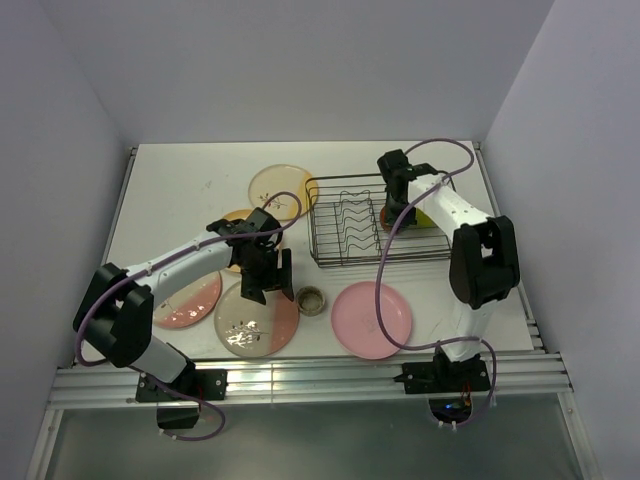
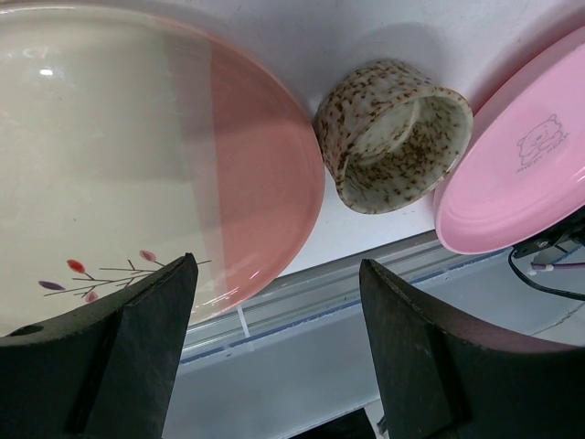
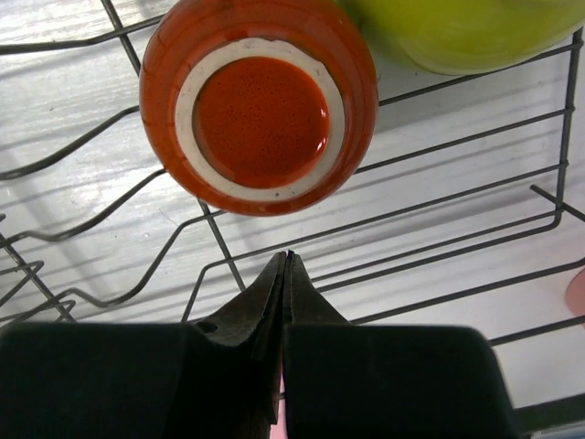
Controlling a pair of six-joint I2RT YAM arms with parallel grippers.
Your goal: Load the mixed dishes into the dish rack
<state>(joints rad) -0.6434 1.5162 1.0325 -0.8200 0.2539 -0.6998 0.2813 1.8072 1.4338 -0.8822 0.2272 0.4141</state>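
Left fingers (image 2: 137,357) apart, empty, above cream-and-pink plate (image 2: 137,155) and speckled cup (image 2: 393,137), right fingers (image 3: 285,283) together over dish rack (image 1: 345,222), upturned dark red mug (image 3: 259,102) inside.

Five plates (image 1: 372,318) on the desk (image 1: 180,190) (one half hidden), one speckled cup (image 1: 312,299), one red mug (image 3: 259,105), one lime bowl (image 3: 457,32), one wire rack (image 1: 340,225).

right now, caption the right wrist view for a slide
Jaws shut beside the upturned red mug in the dish rack
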